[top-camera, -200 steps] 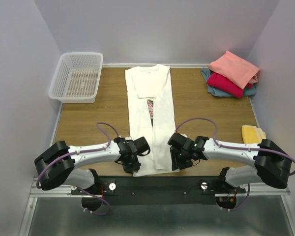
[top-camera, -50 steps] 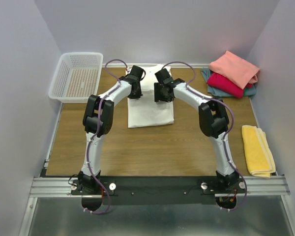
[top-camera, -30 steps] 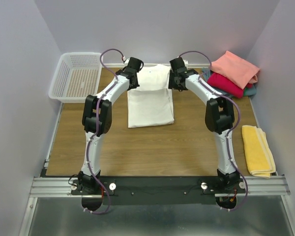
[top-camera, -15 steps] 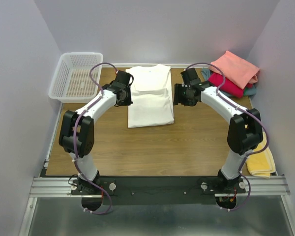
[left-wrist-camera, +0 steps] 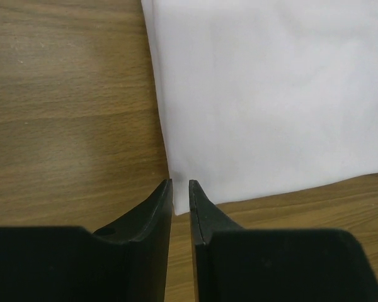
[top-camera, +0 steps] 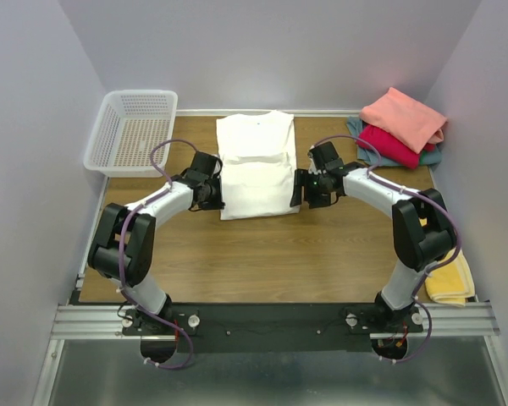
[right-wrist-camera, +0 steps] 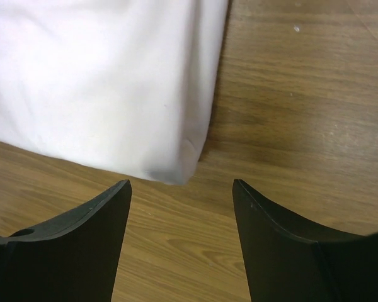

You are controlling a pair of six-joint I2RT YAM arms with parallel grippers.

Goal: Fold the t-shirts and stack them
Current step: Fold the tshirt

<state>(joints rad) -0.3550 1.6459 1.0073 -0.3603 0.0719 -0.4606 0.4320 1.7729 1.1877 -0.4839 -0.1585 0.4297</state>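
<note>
From above, the folded white cloth t-shirt [top-camera: 254, 169] lies on the brown wooden table [top-camera: 262, 254], far middle. The left gripper [top-camera: 215, 194] and the right gripper [top-camera: 298, 189] stand at its near corners. A pile of salmon-pink, crimson and grey-blue folded t-shirts [top-camera: 404, 118] rests far right.

In the left wrist view, the left gripper [left-wrist-camera: 180, 184] shows a narrow empty gap, with the t-shirt [left-wrist-camera: 271, 94] corner just ahead.

In the right wrist view, the right gripper [right-wrist-camera: 181, 182] is spread wide and empty, with the t-shirt [right-wrist-camera: 94, 82] corner just ahead.
</note>
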